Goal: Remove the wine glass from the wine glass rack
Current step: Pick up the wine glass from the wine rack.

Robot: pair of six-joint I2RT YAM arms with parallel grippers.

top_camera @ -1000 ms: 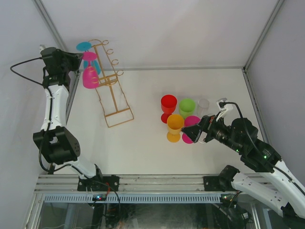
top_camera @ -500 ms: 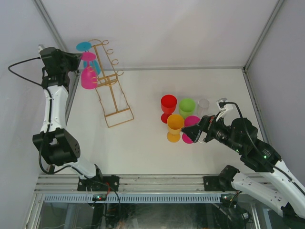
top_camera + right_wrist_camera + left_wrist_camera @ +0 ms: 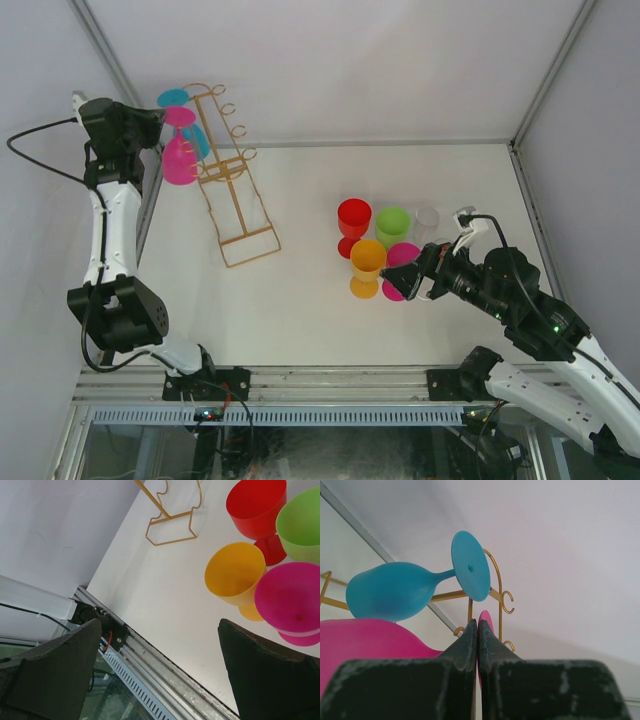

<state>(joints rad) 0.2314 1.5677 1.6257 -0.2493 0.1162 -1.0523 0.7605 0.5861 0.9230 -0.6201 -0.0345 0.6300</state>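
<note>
- The left arm (image 3: 105,210) stands nearly upright along the left wall, and its wrist bends over toward the top of the wine glass rack (image 3: 240,215).
- The left hand (image 3: 477,630) has its fingers pressed together at the stem of the pink wine glass (image 3: 180,162). In the wrist view the bowl shows to one side of them and the foot to the other.
- The pink wine glass hangs bowl down, high above the surface (image 3: 300,300), just beside the rack's upper left hooks. I cannot tell whether it is clear of its hook.
- A blue wine glass (image 3: 390,592) hangs on the rack just behind it.
- The right arm (image 3: 520,300) is bent high over the surface. The right hand (image 3: 412,275) is spread wide and holds nothing, above a group of cups (image 3: 367,262).
- Since the earlier frame the left hand has moved left and a little up. It has carried the pink glass away from the rack's spine. The right arm has not moved.
</note>
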